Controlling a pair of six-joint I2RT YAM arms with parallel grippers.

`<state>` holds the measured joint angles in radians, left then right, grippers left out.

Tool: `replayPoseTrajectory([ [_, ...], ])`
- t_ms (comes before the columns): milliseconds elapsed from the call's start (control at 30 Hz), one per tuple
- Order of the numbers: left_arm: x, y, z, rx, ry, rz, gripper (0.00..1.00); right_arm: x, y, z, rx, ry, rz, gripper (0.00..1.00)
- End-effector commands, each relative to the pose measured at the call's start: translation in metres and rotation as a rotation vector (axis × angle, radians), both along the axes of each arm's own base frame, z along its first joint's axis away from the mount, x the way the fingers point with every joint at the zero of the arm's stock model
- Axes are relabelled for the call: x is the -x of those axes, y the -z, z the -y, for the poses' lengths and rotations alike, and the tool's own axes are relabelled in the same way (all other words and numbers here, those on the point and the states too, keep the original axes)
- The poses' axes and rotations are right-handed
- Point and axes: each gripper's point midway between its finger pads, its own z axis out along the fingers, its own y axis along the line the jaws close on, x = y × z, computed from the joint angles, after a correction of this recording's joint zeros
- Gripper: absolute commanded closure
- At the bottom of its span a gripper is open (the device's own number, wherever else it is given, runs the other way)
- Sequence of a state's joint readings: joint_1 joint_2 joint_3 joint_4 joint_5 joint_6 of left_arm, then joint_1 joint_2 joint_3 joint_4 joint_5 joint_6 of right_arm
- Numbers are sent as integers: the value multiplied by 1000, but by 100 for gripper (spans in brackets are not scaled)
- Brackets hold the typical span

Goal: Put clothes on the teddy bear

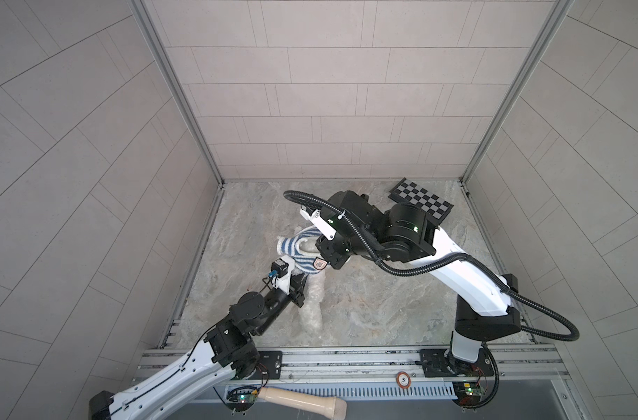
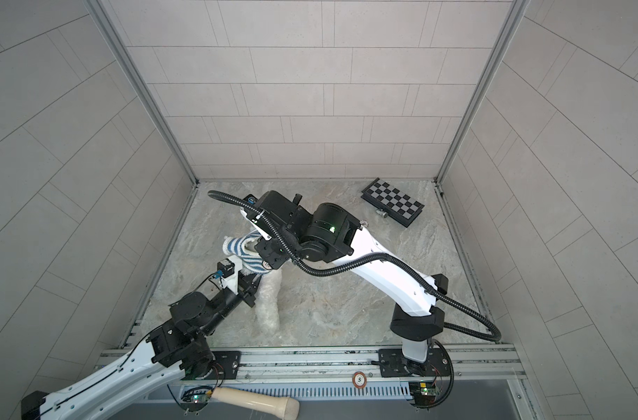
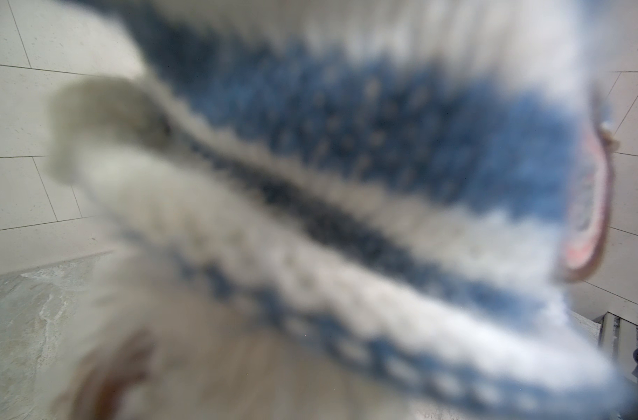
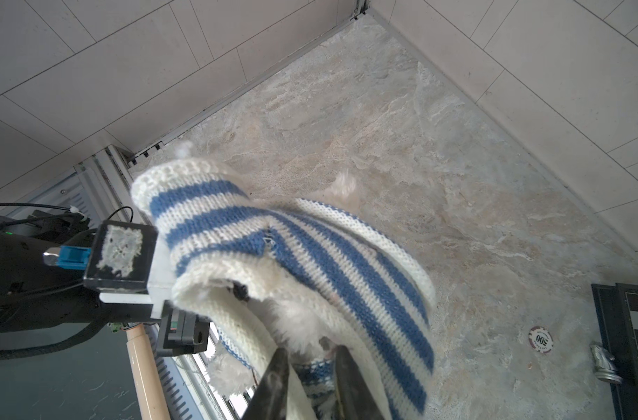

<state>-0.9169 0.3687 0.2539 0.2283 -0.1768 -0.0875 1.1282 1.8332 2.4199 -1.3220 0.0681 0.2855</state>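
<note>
The teddy bear (image 1: 312, 309) lies on the marble floor in both top views, its fluffy cream legs (image 2: 268, 312) pointing to the front rail. A blue-and-white striped shirt (image 1: 295, 247) covers its upper body and head. My right gripper (image 4: 310, 352) is open at the edge of the striped shirt (image 4: 310, 254), with white fur (image 4: 295, 323) just beyond its tips. My left gripper (image 1: 303, 282) sits at the shirt's lower hem, its fingers hidden under the fabric. Blurred striped knit (image 3: 383, 145) stretches right across the left wrist view. The shirt lies between the two grippers.
A checkerboard (image 1: 421, 202) lies at the back right with a small metal piece (image 2: 383, 214) and a poker chip (image 4: 540, 340) beside it. A wooden handle (image 1: 303, 402) lies beyond the front rail. Tiled walls close in three sides.
</note>
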Motion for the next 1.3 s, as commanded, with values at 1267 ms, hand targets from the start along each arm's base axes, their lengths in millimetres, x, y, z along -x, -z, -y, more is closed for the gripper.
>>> replayPoseTrajectory([
  [1267, 3, -15, 0, 48, 12, 39, 100, 7, 10, 6, 6, 15, 9, 72],
])
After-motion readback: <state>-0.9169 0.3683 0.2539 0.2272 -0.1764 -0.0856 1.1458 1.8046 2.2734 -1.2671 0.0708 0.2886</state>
